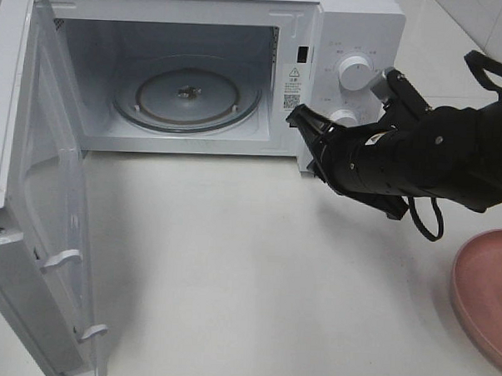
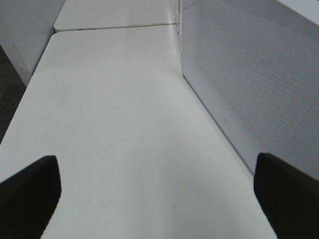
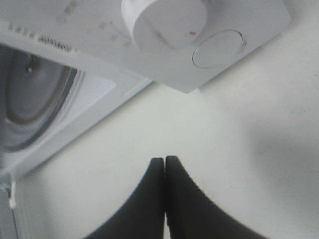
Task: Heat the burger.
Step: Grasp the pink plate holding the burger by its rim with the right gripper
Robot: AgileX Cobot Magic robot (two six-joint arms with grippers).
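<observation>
- White bench [image 1: 256,263], bare across the middle; white tiled wall behind, seen from the high view.
- Microwave [image 1: 358,26] stands at the back of the bench. Its door [image 1: 34,187] is swung wide to the left.
- Glass turntable [image 1: 187,98] inside has nothing on it.
- Right claw [image 1: 302,122] hangs just in front of the control panel, near the lower knob [image 1: 344,117]. Its fingers are pressed together tip to tip and hold nothing. The wrist view shows bench below the tips and the round button [image 3: 218,49] just beyond them.
- Left claw [image 2: 154,159] is spread as wide as it goes and is empty. It is low over the bench, beside a white perforated panel that I take to be the door.
- Pink plate [image 1: 480,281] sits at the right edge of the bench, cut off by the frame. The part in view is bare.
- Burger: not in any view. It may be on the hidden part of the plate or off frame; cannot tell.
- Judgement: the oven is open and unloaded, so loading is the step in hand.
- Next move calls for one claw to open, find the burger and grip it gently at the bun. It must then clear the door edge, set the burger on the turntable centre and back out. After that, shut the door and turn the knob.
</observation>
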